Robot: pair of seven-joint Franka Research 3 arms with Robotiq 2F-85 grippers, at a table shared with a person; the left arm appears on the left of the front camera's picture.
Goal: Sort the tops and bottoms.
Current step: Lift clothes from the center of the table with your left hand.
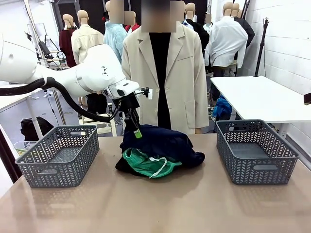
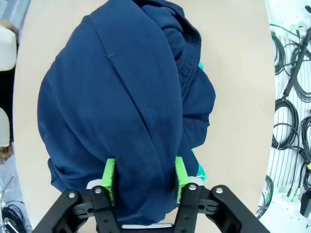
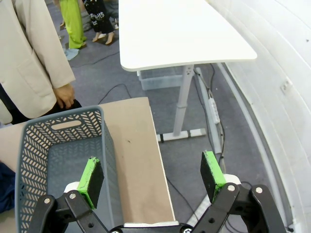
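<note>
The clothes lie in one pile at the table's middle. A large dark navy garment [image 1: 160,143] is on top, a bright green one with a white drawstring [image 1: 146,165] pokes out at the front, and a black one [image 1: 122,168] shows at the lower left. My left gripper [image 1: 137,132] is down on the pile's far left. In the left wrist view its green pads [image 2: 109,174] press both sides of a raised fold of the navy garment [image 2: 126,107], with a sliver of green cloth [image 2: 197,167] beside it. My right gripper [image 3: 150,170] hangs open, nothing between its fingers.
One grey mesh basket [image 1: 58,155] stands at the table's left and another [image 1: 257,150] at its right; the right one's rim [image 3: 63,124] lies under my right gripper. A person in a beige blazer [image 1: 165,73] stands at the far side. A white table [image 3: 184,34] stands beyond.
</note>
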